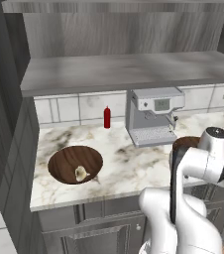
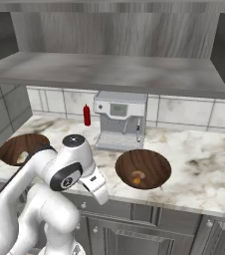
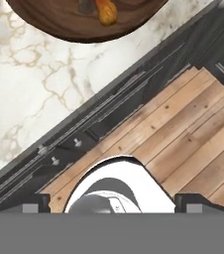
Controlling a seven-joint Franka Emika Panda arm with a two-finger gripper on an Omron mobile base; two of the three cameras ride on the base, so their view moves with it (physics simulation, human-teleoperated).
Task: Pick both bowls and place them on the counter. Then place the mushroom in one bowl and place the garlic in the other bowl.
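The claw (image 2: 99,191) hangs off the front edge of the counter (image 2: 194,164), pointing down past the cabinet fronts toward the wooden floor (image 3: 193,129), and its jaws stand wide apart with nothing between them. Just beside it on the counter sits the right bowl (image 2: 143,168), upright, with the mushroom (image 2: 138,176) lying inside near its front wall; the hand view catches the same mushroom (image 3: 105,11) at the bowl's lip. Well apart, near the counter's left end, the left bowl (image 1: 75,164) also sits upright and holds the garlic (image 1: 81,173) against its near side. Behind them a coffee machine (image 1: 153,116) stands against the tiled wall, with a red bottle (image 1: 107,117) to its left, both clear of the bowls. Judged from how things lie, both bowls are on the counter and each carries its item, so every placing step looks done and the step in hand is only the retreat after the last drop. The next move seems to call for little: lift the arm clear without brushing the right bowl's rim, which is the nearest thing to the claw, and leave the jaws as they are.
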